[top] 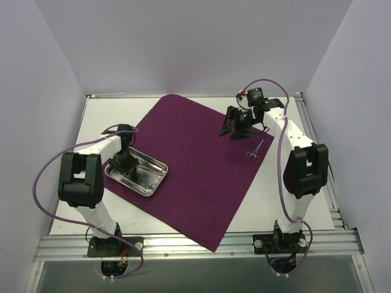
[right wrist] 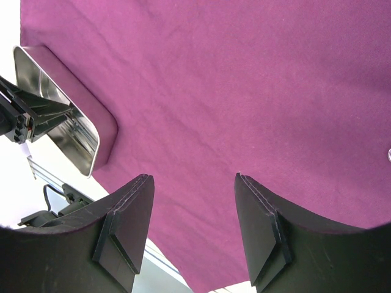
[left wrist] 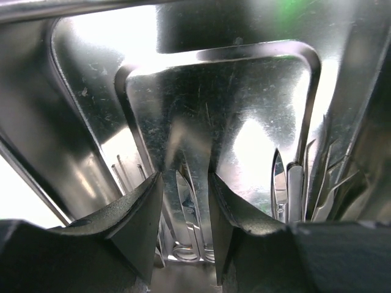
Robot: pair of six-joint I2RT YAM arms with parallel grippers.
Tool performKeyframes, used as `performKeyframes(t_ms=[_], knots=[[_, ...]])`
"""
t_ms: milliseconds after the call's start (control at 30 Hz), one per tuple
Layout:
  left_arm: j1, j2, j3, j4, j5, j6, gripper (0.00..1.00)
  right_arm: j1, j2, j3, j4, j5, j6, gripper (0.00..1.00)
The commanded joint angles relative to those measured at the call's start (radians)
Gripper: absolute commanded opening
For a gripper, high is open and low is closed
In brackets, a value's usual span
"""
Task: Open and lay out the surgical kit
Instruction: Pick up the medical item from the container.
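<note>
The magenta-purple cloth (top: 195,165) (right wrist: 244,91) lies spread flat on the table. The steel tray (top: 160,166) (right wrist: 91,131) sits on its left part. My left gripper (top: 126,163) (left wrist: 186,177) is lowered into the tray, jaws partly apart. A ring-handled instrument (left wrist: 186,189) lies on the tray floor between them, with a gap showing on the left side. More instruments (left wrist: 293,189) lie along the tray's right wall. One ring-handled instrument (top: 255,151) rests on the cloth's right part. My right gripper (top: 232,133) (right wrist: 192,177) hovers open and empty above the cloth, just behind that instrument.
The white table (top: 110,116) shows around the cloth. An aluminium rail (top: 201,244) runs along the near edge, and another rail (top: 333,201) runs down the right side. White walls enclose the left, back and right. The cloth's near corner reaches the front rail.
</note>
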Motion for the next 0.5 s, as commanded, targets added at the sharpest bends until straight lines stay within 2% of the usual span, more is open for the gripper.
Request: performKeyframes(t_ms=[0,200,467], knots=[[0.005,0.008,-0.078,0.137,-0.033,0.003,0.45,0.004,-0.062,-0.014,-0.007,-0.017,-0.006,0.56],[0.004,0.034,-0.055,0.142,-0.044,0.011,0.45,0.004,-0.069,-0.018,-0.012,-0.016,-0.006,0.56],[0.005,0.055,-0.028,0.113,-0.036,0.018,0.38,0.003,-0.080,0.017,-0.026,-0.008,-0.006,0.56]])
